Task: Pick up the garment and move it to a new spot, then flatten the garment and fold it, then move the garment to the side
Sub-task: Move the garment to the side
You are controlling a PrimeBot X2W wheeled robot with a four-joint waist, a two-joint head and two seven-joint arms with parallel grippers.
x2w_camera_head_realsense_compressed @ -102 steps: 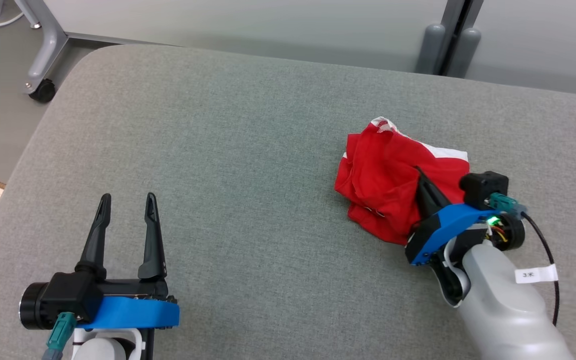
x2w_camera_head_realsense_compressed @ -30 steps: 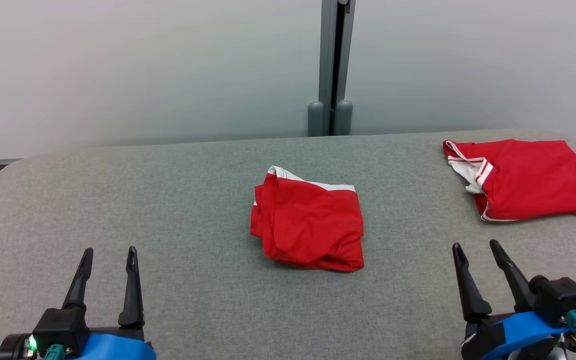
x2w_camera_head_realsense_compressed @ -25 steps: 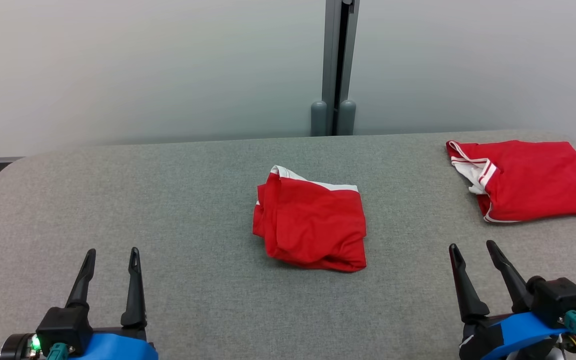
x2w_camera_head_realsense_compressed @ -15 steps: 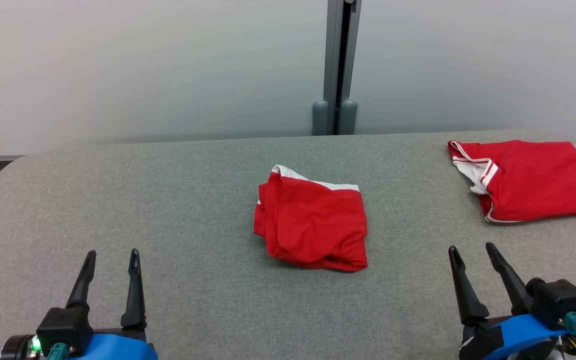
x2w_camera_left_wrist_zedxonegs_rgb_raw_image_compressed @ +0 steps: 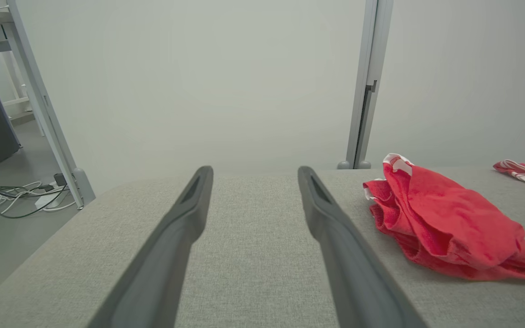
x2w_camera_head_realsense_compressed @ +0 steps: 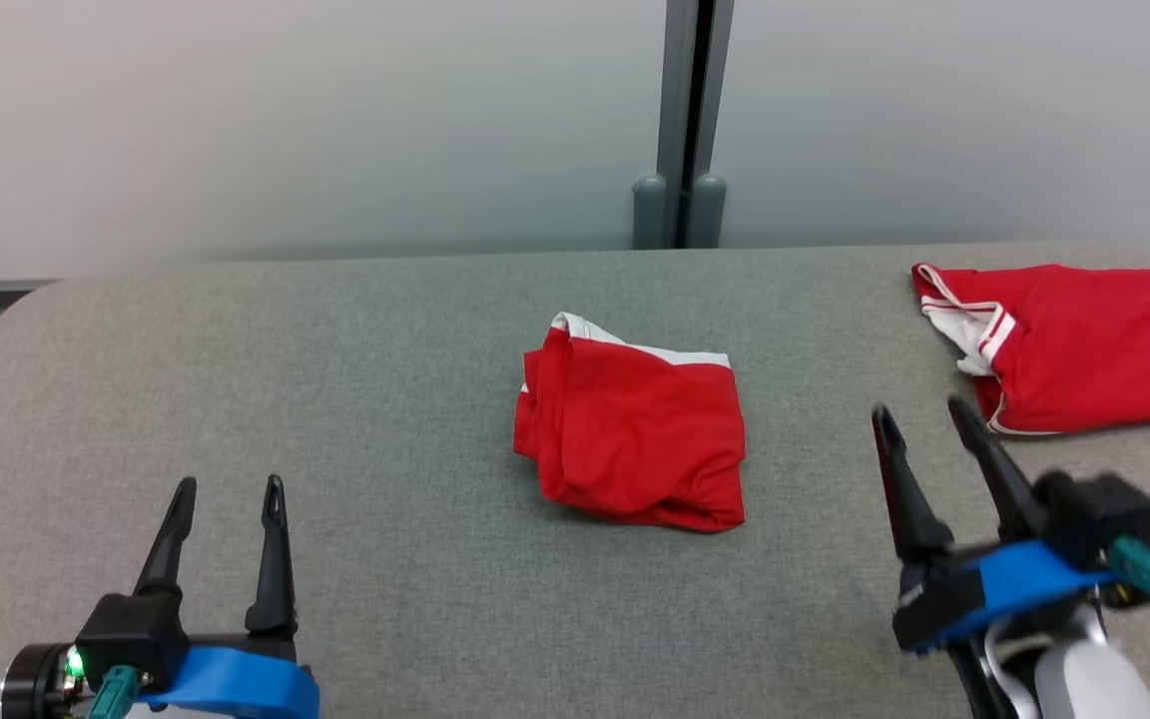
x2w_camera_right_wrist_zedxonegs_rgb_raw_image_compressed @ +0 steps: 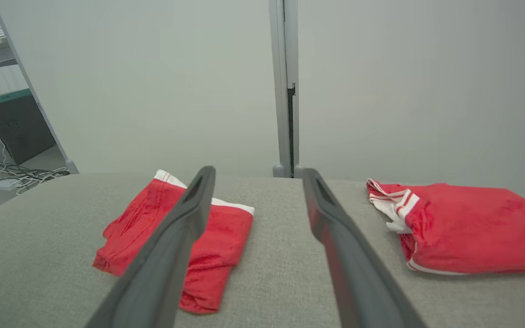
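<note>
L pincer [x2w_camera_head_realsense_compressed: 231,481]: hovering low left, fingers standing apart.
R pincer [x2w_camera_head_realsense_compressed: 918,406]: hovering low right, fingers standing apart.
Garment [x2w_camera_head_realsense_compressed: 635,444]: red, lying bunched mid desk [x2w_camera_head_realsense_compressed: 335,379].
2nd garment [x2w_camera_head_realsense_compressed: 1084,345]: lying far right.

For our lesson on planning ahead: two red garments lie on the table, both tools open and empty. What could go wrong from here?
The right tool hovers nearer the right garment than the middle garment, so it might grab the wrong one.
The middle garment lies bunched in layers; a pinch may catch only the top layer.
The right garment lies near a corner of the table; a nudge could push it off.
</note>
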